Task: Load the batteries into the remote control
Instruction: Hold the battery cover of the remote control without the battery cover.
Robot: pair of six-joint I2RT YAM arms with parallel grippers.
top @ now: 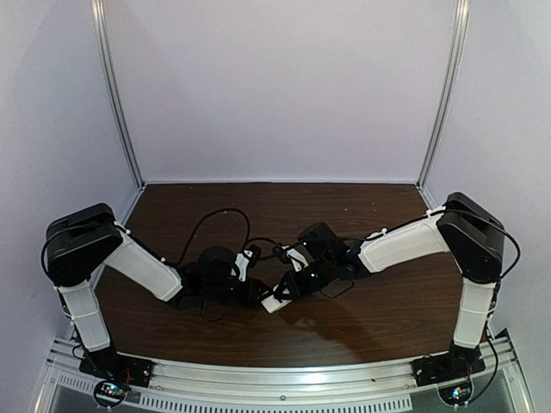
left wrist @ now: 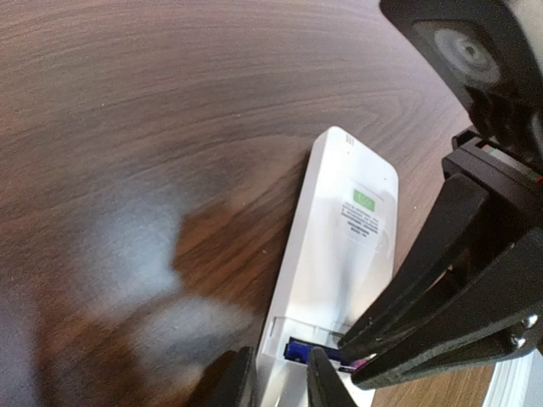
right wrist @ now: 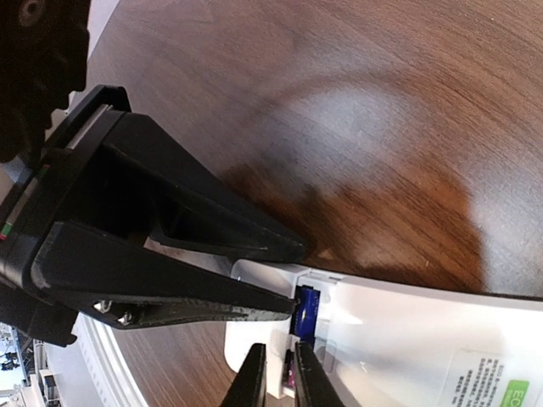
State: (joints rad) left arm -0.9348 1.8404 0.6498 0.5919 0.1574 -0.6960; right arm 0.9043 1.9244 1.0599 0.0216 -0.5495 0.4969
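Jaws perhaps shut, angled inward, meeting over remote (left wrist: pixel 339 246)

Both jaws pinched narrow, close together.

One remote control (left wrist: pixel 339 246), two batteries (right wrist: pixel 307 309) (right wrist: pixel 288 370), two arms (top: pixel 146 268) (top: pixel 405 243)

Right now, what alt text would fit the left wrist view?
A flat white plastic remote control lies label side up on a dark wooden table, one purple-blue battery in its open compartment. The black right gripper reaches into that compartment; the left gripper sits at its near end.
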